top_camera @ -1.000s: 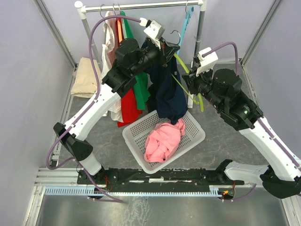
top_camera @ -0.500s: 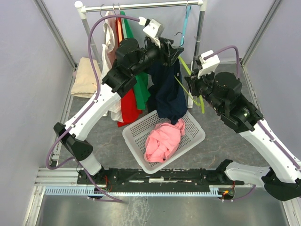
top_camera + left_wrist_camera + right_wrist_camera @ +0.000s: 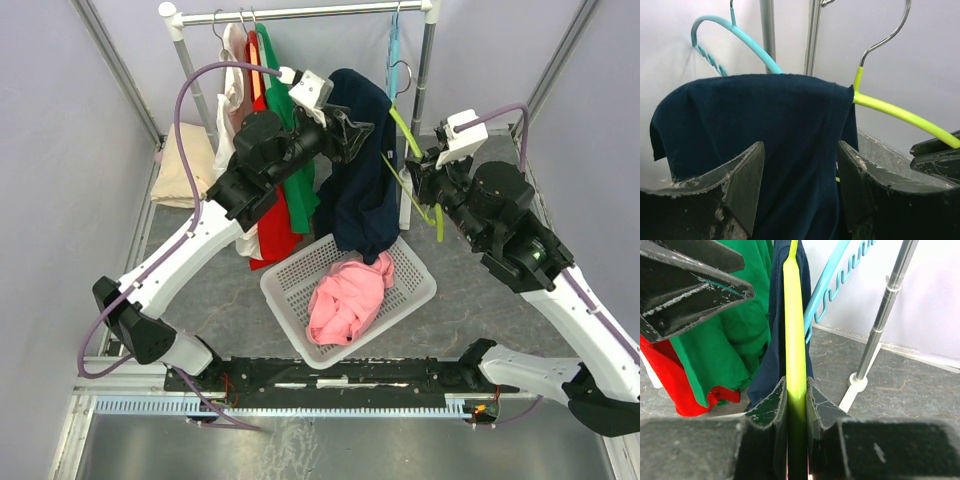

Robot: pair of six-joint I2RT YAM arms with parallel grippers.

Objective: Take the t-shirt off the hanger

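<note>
Top view: my left arm reaches up and far toward the rail (image 3: pixel 300 12), with the left gripper (image 3: pixel 350 128) at the navy t-shirt (image 3: pixel 360 190). Left wrist view shows the jaws well apart, both fingers in front of the cloth, nothing clamped. My right arm bends in from the right, and the right gripper (image 3: pixel 420 180) is pinched tight on the lime hanger (image 3: pixel 410 138). The t-shirt hangs between my arms, over the far edge of the white basket (image 3: pixel 280 290), which holds a pink garment (image 3: pixel 345 295). A green shirt (image 3: pixel 295 170) and a red shirt (image 3: pixel 270 225) hang to its left. Grey floor (image 3: pixel 470 300), pale walls. The hanger's hook is cut off in the left wrist view, so I can't tell if it's on the rail.
</note>
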